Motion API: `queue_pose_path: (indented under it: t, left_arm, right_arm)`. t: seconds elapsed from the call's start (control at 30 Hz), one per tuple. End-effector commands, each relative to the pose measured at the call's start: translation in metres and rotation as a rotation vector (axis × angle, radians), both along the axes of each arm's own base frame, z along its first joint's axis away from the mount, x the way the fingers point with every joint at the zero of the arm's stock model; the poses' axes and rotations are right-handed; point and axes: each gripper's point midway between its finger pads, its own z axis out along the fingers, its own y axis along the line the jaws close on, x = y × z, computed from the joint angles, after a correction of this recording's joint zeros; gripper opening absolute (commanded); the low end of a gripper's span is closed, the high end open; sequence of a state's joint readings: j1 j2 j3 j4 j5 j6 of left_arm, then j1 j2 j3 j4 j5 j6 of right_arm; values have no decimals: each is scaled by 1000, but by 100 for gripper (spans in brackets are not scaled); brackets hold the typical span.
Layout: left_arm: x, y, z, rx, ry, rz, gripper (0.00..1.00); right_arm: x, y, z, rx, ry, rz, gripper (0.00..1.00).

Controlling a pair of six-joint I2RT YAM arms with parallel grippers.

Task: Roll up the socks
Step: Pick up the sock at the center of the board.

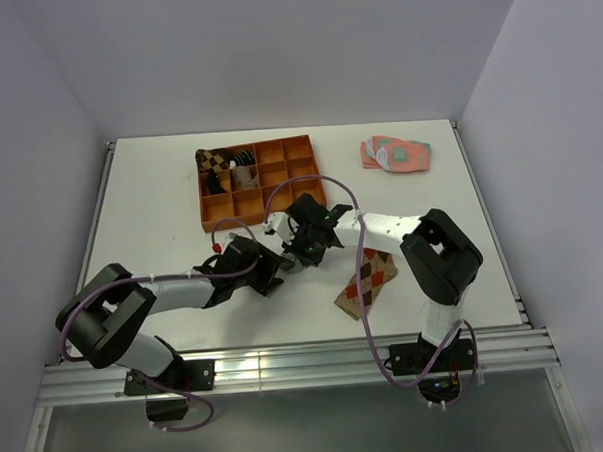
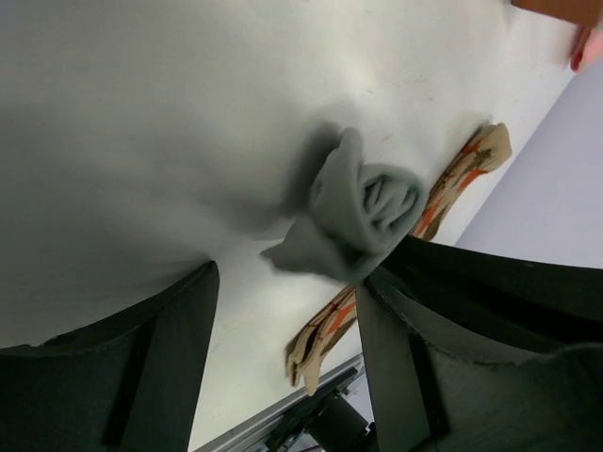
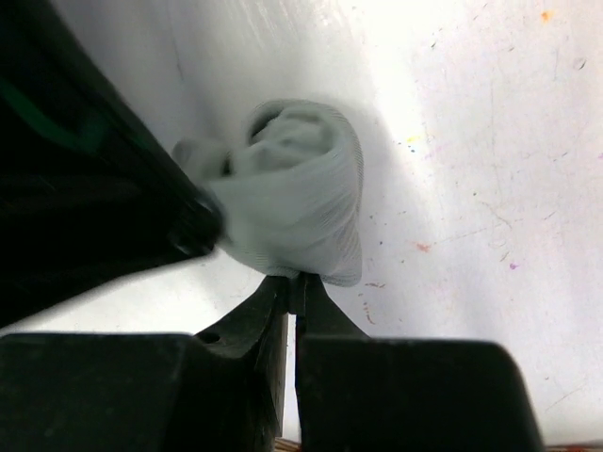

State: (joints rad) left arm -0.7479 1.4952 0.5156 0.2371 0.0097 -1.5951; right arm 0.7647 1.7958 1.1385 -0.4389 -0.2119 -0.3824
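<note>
Grey fabric sock [image 2: 363,212], coiled into a tight roll, is resting on the white counter [image 1: 151,213] between the two arms. The right gripper [image 3: 294,282] is pinching its edge, jaws almost closed. The left gripper [image 2: 287,281] is beside it, jaws spread wide. The tan argyle-patterned sock [image 1: 367,281] is lying flat near the right arm.

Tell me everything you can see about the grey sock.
The grey sock is plain soft knit, wound into a loose roll with its spiral end showing and a short tail sticking out. It lies on the white table, near the flat argyle sock. The right gripper is shut on its edge; the left gripper stands open beside it, one finger against the roll.
</note>
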Motion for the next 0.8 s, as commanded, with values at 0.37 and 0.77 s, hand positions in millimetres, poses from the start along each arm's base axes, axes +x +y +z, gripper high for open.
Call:
queue_pose_path:
  t: [0.37, 0.77]
  left_arm:
    - [15, 22, 38, -72, -98, 122, 68]
    - [34, -16, 33, -140, -63, 168, 66]
  right_arm:
    - [20, 12, 11, 46, -57, -31, 0]
    - [16, 12, 12, 56, -44, -26, 0]
